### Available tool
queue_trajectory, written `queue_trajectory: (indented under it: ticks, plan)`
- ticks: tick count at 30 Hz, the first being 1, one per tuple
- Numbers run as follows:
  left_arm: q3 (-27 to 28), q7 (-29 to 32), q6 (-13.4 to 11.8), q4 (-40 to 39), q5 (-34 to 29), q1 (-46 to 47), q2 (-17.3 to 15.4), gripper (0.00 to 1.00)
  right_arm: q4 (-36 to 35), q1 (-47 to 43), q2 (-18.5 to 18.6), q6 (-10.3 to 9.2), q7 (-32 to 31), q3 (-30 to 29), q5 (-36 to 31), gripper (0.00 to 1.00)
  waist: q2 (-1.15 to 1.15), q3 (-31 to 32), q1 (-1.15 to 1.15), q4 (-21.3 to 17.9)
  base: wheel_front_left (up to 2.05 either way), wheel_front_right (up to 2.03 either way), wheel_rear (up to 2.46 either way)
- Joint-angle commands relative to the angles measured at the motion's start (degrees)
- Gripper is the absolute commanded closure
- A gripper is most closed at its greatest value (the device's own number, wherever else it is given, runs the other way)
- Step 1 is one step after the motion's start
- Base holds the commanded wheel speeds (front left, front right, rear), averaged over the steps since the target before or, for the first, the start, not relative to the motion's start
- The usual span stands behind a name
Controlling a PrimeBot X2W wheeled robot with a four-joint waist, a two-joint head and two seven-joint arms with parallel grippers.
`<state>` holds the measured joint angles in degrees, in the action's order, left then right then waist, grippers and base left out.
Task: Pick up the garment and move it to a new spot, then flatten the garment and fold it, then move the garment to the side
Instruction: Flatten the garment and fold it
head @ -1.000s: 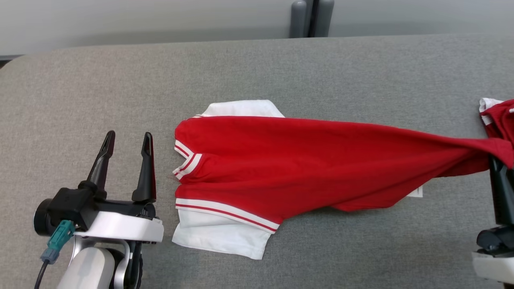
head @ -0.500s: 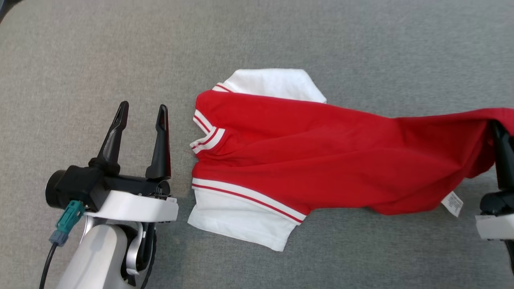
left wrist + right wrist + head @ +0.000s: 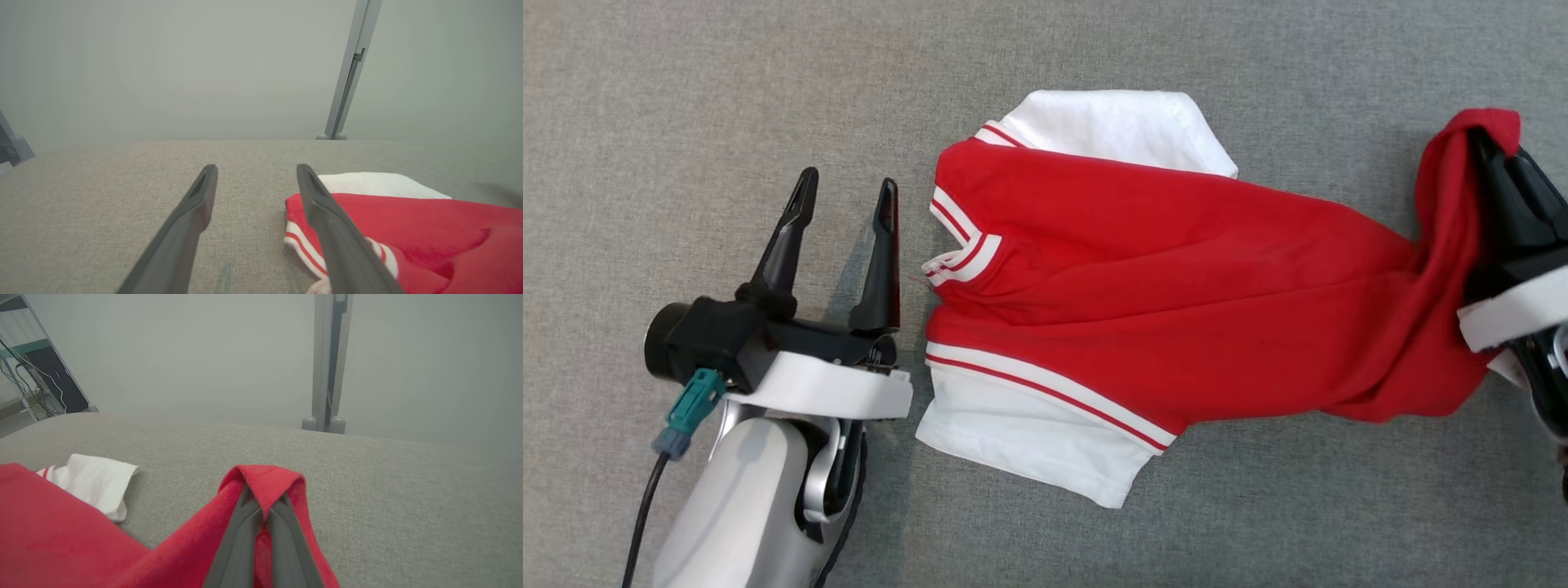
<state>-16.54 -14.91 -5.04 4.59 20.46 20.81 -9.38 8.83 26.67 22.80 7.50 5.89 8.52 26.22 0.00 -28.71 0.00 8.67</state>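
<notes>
**A:** Head view, what's happening?
**B:** The red polo shirt with white sleeves (image 3: 1143, 286) is lying on the grey fabric tabletop (image 3: 686, 82). The left gripper (image 3: 849, 180) is hovering spread beside its collar, and the right gripper (image 3: 1494, 163) is pinching its other end.
**A:** Wrist views?
**B:** Left's fingers (image 3: 192, 212) are gaping; right's are squeezing a red fold.

Right pincer (image 3: 261, 514): fingertips buried under red fold of garment (image 3: 1143, 286), tips unseen in head and right wrist views; body cut by right edge of head view. Pinched end of garment bunched, which part can't tell. Left wrist view: garment cut by right and bottom edges, collar stripes partly behind left pincer (image 3: 255, 171) finger. Dark rack with cables (image 3: 61, 386) at far left of right wrist view too small to identify
</notes>
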Motion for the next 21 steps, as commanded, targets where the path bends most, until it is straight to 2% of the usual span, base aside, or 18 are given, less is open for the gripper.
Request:
queue_trajectory:
  ticks: [1, 9, 10, 11, 12, 21]
  plan:
    - [0.01, -0.31, 0.38, 0.28, -0.44, 1.51, 0.16, 0.0, 1.46, 1.33, 0.95, -0.01, 0.16, 0.47, 0.3, 1.0, 0.0, -0.23, 0.0, 0.12, 0.0, 0.0, 0.0]
    - [0.21, -0.29, 1.44, 1.42, -1.37, 2.54, 1.41, 0.0, 10.82, 7.76, 3.05, -0.01, 0.61, 6.76, 3.51, 1.0, 0.0, -0.49, 0.0, 0.13, 0.0, 0.0, 0.0]
    - [0.4, -0.29, 1.45, 1.49, -1.45, 2.32, 1.52, 0.0, 11.25, 7.78, 3.09, -0.01, 0.72, 7.55, 4.12, 0.82, 0.0, -0.27, 0.0, -0.11, 0.0, 0.0, 0.0]
    - [0.58, -0.29, 1.52, 1.61, -1.51, 2.03, 1.58, 0.0, 11.51, 7.62, 3.4, -0.01, 1.0, 7.98, 4.46, 0.52, 0.0, -0.02, 0.0, -0.37, 0.0, 0.0, 0.0]
    - [0.86, -0.29, 1.54, 1.78, -1.63, 1.68, 1.56, 0.0, 11.67, 7.19, 3.55, -0.01, 1.4, 8.28, 4.85, 0.0, 0.0, 0.31, 0.0, -0.73, 0.0, 0.0, 0.0]
    - [2.74, -0.3, 1.6, 2.78, -2.09, -1.29, 0.55, 0.0, 8.39, -0.81, 2.83, -0.01, 5.67, 6.43, 6.22, 0.0, 0.0, 4.32, 0.0, -4.9, 0.0, 0.0, 0.0]
